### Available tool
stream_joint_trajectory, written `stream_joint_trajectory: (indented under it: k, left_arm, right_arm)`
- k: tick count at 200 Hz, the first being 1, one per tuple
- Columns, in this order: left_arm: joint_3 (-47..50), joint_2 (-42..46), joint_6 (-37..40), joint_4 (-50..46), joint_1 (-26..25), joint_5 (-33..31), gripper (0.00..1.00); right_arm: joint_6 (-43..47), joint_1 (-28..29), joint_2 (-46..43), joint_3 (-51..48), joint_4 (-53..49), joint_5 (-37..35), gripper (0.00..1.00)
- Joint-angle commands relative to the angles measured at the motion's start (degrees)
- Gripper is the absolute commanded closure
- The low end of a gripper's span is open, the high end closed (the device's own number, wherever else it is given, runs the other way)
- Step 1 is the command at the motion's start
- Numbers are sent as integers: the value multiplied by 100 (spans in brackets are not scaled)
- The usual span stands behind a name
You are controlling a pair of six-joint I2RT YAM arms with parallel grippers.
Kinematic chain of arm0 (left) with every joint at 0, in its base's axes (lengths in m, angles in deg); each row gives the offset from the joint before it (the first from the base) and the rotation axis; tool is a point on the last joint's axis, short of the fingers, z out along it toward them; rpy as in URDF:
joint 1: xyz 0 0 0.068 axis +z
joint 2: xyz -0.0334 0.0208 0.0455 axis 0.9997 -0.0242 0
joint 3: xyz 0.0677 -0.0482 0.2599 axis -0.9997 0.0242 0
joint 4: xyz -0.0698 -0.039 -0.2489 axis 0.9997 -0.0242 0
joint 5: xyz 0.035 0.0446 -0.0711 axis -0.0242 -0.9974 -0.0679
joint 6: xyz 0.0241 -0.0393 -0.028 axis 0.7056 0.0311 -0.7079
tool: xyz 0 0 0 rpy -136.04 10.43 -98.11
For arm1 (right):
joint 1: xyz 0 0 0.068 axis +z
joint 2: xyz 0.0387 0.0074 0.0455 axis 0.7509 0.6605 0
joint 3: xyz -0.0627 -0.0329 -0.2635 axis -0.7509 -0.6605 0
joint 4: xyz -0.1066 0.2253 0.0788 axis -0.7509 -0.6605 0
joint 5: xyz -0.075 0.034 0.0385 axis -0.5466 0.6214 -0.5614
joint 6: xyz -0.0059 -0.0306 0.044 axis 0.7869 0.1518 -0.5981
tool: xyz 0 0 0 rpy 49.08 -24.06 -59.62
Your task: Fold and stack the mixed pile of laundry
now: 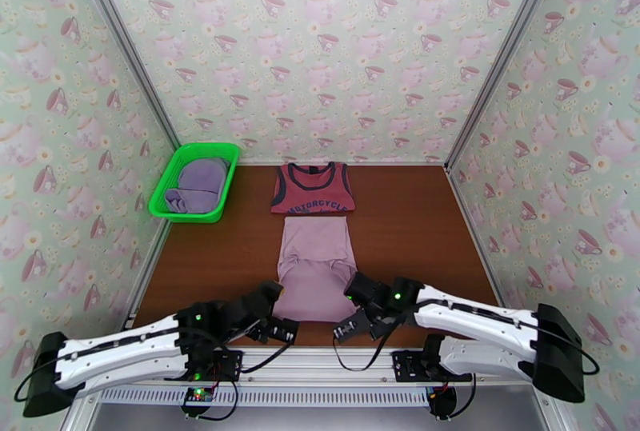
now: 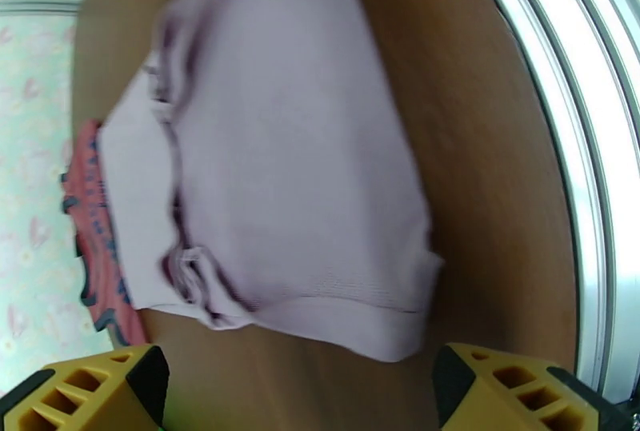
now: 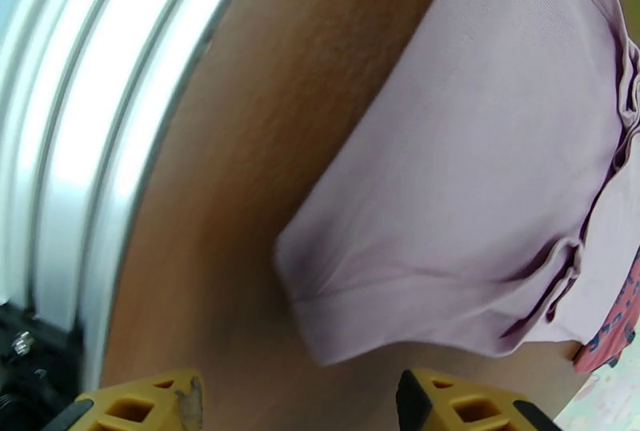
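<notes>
Top external view gives you the pale pink-lilac shirt (image 1: 316,269) lying partly folded on the brown table (image 1: 416,225), just in front of the dusty-red tank top (image 1: 312,189), which is folded. Lavender-purple garments (image 1: 200,183) sit bundled in the green mesh basket (image 1: 206,147) at far left. Your left gripper (image 1: 280,330) and right gripper (image 1: 352,330) hover by the shirt's near corners. Both sets of jaws stand open, holding nothing.

tank top (image 1: 311,188) behind shirt (image 1: 315,269) | basket (image 1: 206,147) far left | garment (image 1: 200,183) in basket
</notes>
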Motion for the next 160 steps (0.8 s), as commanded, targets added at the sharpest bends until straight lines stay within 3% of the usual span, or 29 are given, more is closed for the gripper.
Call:
stream_joint_trajectory:
  k: [1,50,70,90,100,105,110,116,140,160]
  left_arm:
    - [86,-452,217,387,-64,1,7]
    - [372,-1279,171,1110,-66,276,8]
    - [481,-1582,127,1397,-31,291,15]
    - [455,-1920,107,1436,35,281,31]
    - [379,-2076,110,1353,80,264,44]
    - [324,-2158,102,1283,106,253,56]
    - [270,-2228,97,1226,131,229,82]
    - [221,-2307,43,1288,145,101,100]
    - [22,-2367,-90,1171,171,-48,100]
    - [-28,-2116,-83,1081,180,-196,100]
  right_arm:
    - [25,105,314,-158,570,-195,32]
    - [-27,105,746,-252,850,-286,34]
    - [-57,105,947,-248,973,-386,40]
    - [-101,108,1114,-229,1039,-435,49]
    - [-125,105,1160,-212,1069,-463,55]
    - [-132,109,1178,-207,1086,-481,59]
    - [-145,105,1196,-196,1094,-511,63]
    - [-159,105,1207,-179,1098,-546,71]
    - [-232,105,1225,-81,1037,-677,100]
    - [-257,93,1073,8,931,-764,100]
